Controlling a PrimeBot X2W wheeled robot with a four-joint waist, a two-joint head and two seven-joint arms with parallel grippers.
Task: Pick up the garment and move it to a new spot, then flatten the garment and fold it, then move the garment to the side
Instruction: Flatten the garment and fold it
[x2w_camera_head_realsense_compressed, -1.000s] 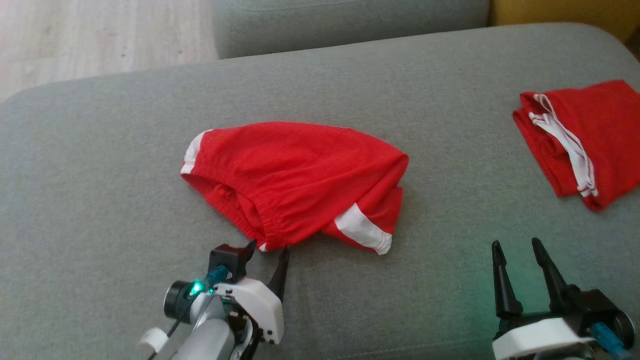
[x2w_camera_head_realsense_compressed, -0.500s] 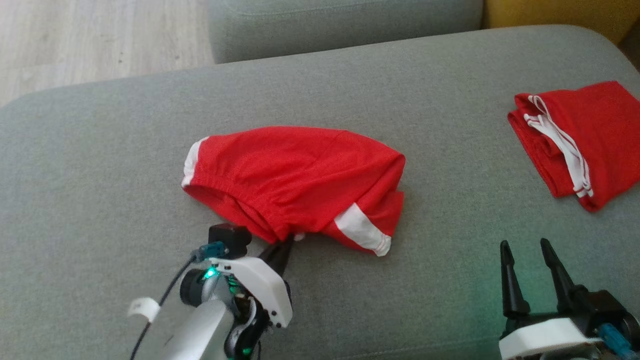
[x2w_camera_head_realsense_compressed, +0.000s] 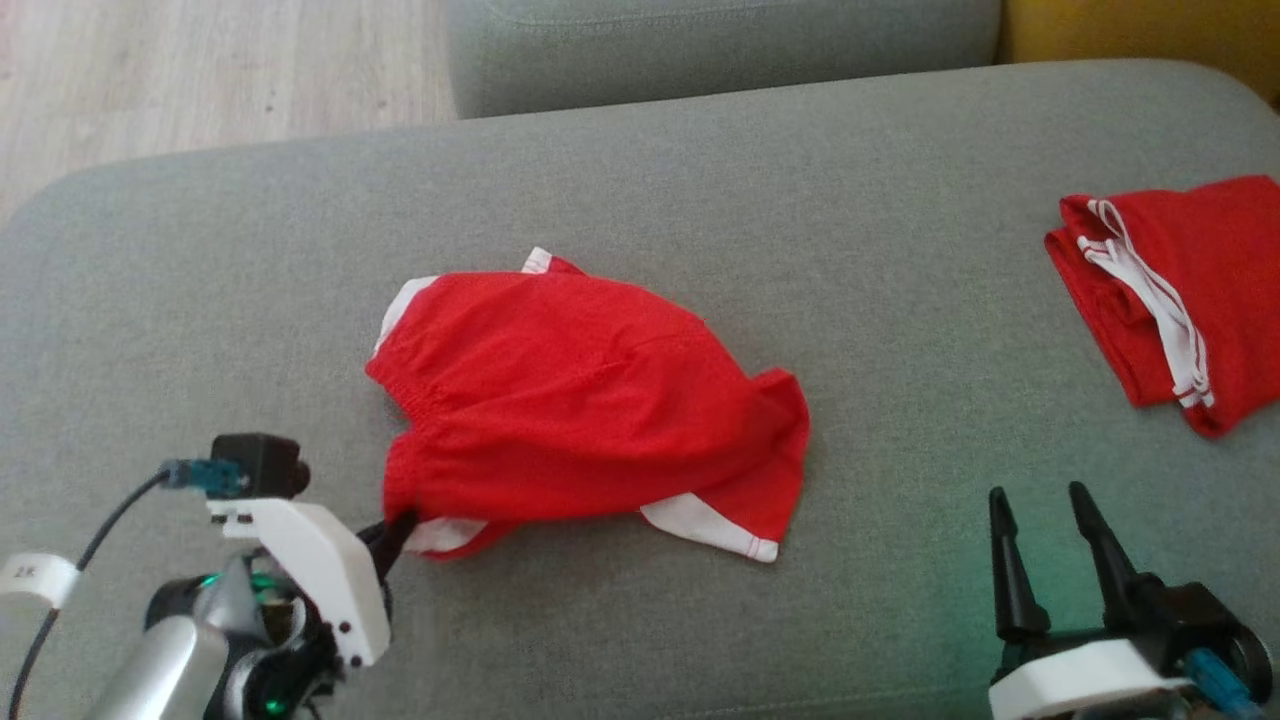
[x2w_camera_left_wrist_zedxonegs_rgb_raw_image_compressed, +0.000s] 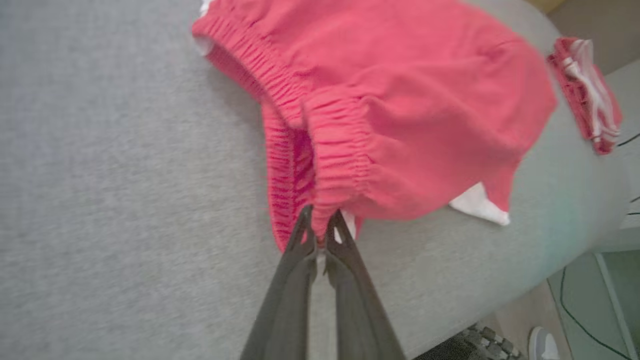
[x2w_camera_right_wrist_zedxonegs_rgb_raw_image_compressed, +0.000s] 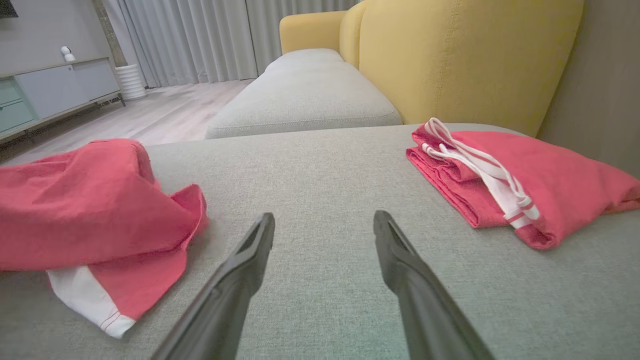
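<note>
Now garment (x2w_camera_head_realsense_compressed: 580, 400) waistband pinched in left end effector (x2w_camera_left_wrist_zedxonegs_rgb_raw_image_compressed: 318, 227).

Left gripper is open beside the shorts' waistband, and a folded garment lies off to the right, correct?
No. The left gripper is shut on the waistband of the shorts, as the left wrist view shows. The folded garment does lie off to the right.

The garment (x2w_camera_head_realsense_compressed: 580, 420) was bright red with white bands at its hems. The cushion (x2w_camera_head_realsense_compressed: 760, 200) beneath the garment was plain grey-green weave. Right of the garment, the folded cloth (x2w_camera_head_realsense_compressed: 1210, 290) was the same red, with white red-lined trim. Beyond the garment, the floor (x2w_camera_head_realsense_compressed: 200, 70) was pale wood-grain and the sofa back (x2w_camera_right_wrist_zedxonegs_rgb_raw_image_compressed: 460, 55) mustard yellow.
</note>
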